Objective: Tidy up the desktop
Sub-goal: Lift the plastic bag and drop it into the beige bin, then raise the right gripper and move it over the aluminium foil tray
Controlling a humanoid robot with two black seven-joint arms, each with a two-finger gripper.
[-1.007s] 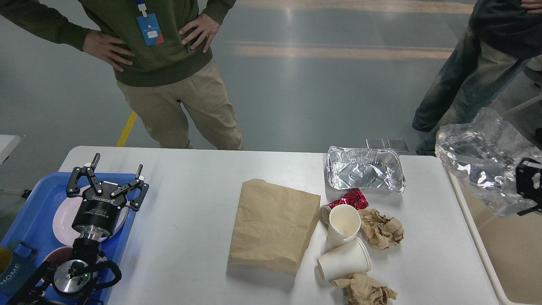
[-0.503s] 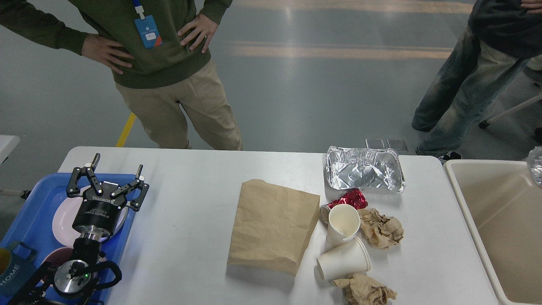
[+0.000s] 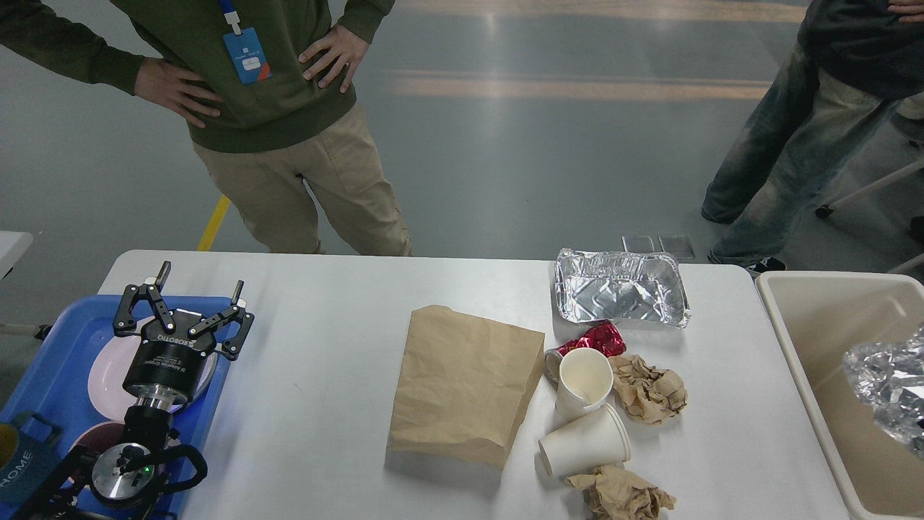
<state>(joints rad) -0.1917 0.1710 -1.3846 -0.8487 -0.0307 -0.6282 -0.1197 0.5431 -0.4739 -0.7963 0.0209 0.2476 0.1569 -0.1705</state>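
**A:** Which items can you not verify?

**B:** Your right gripper is outside the head view. The beige bin (image 3: pixel 808 318) beside the right edge of the desktop (image 3: pixel 325 404) is cut by the frame, and so is the clear crumpled plastic (image 3: pixel 891 386) your right gripper holds over it. The blue tray (image 3: pixel 54 375) at the desktop's left end runs off the frame; your left arm covers much of the plate (image 3: pixel 105 368) in it. The lower crumpled brown paper (image 3: pixel 621 495) is clipped at the bottom edge.

**A:** State of the left gripper?

**B:** Your left gripper (image 3: pixel 196 283) hovers over the tray's far edge, fingers spread wide, nothing between them.

**A:** Where is the desktop, and where is it open?

**B:** It spans the lower frame, tray on its left end, bin past its right edge. The brown paper bag (image 3: pixel 465 386) lies flat near its centre. Right of the bag: a foil tray (image 3: pixel 621 289) near the far edge, a red wrapper (image 3: pixel 595 338), two paper cups (image 3: pixel 581 383) (image 3: pixel 585 448), one upright and one tipped, and another brown paper wad (image 3: pixel 650 390). Bare surface lies between tray and bag, and between the clutter and the bin.
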